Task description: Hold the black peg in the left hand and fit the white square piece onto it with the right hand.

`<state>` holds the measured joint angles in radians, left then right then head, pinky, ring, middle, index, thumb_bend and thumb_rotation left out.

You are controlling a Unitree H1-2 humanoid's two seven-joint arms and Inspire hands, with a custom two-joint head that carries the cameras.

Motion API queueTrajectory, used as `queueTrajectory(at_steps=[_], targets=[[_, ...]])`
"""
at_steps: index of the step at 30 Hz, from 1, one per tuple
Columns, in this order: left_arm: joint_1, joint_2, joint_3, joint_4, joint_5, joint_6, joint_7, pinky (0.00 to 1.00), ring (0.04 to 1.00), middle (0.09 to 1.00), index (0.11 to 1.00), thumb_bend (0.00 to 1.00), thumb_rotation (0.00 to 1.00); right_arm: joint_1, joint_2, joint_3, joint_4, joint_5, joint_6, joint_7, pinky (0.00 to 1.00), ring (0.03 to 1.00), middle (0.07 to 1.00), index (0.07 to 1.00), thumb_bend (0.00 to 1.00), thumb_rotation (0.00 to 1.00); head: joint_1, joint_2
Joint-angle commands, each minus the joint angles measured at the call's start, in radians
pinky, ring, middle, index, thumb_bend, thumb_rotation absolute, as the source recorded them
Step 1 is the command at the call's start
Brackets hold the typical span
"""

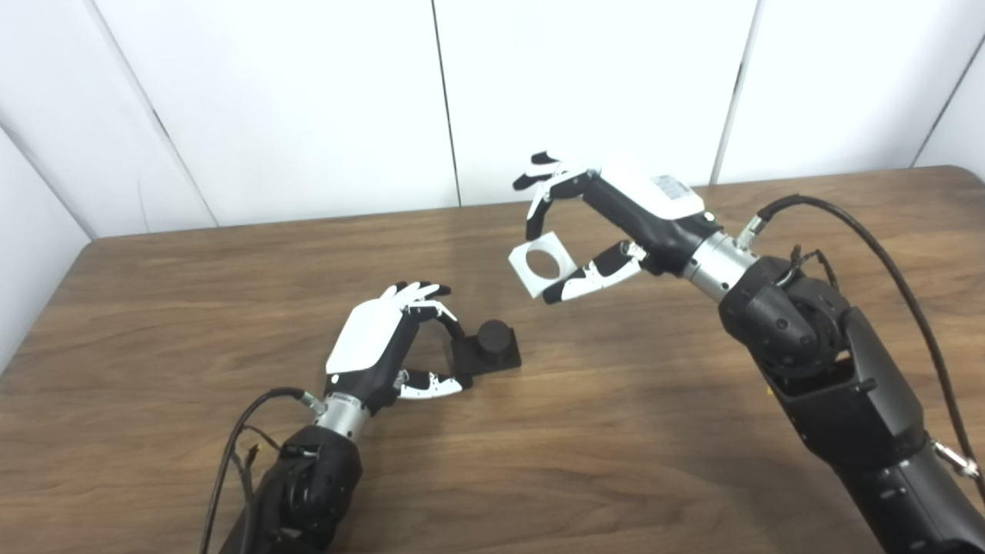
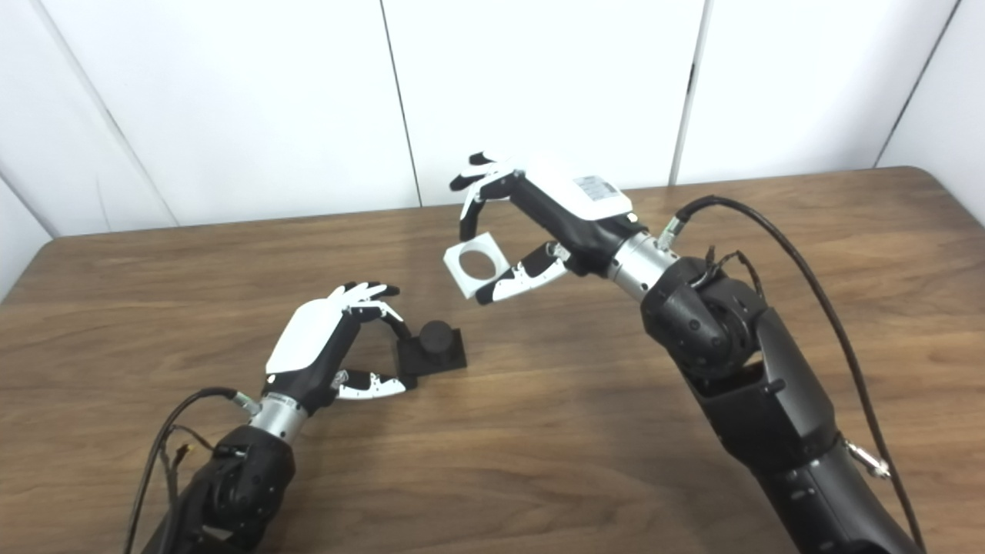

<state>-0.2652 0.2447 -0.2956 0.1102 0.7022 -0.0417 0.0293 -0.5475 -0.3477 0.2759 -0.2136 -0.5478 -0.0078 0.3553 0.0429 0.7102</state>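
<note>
The black peg (image 1: 490, 346) is a short round post on a square black base; it rests on the wooden table (image 1: 616, 431) near the middle. My left hand (image 1: 388, 338) is at its left side, fingers and thumb pinching the base's left edge. My right hand (image 1: 592, 223) is raised above the table, up and right of the peg. It is shut on the white square piece (image 1: 542, 265), a flat white square with a round hole, pinched between fingertips and thumb and tilted. The white piece is apart from the peg, above and to its right.
White wall panels (image 1: 308, 100) stand behind the table's far edge. A black cable (image 1: 885, 246) loops off the right forearm, and thinner cables (image 1: 238, 438) hang by the left wrist.
</note>
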Motion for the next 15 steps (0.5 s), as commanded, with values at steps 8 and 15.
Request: queueTrajectory(at_steps=[8,15], targets=[[-0.057,-0.012,0.006,0.064,-0.050,0.083,-0.077,0.93,0.928,0.873,0.489,0.52,0.08,-0.052,0.016,0.023,-0.026,-0.015,-0.007,0.040,1.00,0.930,0.816,0.479,0.52,0.14,0.005,0.004],[-0.066,-0.023,0.004,0.056,-0.083,0.163,-0.127,0.98,0.938,0.869,0.487,0.52,0.08,-0.052,0.022,0.031,0.001,-0.015,-0.028,0.038,1.00,0.931,0.814,0.479,0.52,0.14,0.010,0.007]])
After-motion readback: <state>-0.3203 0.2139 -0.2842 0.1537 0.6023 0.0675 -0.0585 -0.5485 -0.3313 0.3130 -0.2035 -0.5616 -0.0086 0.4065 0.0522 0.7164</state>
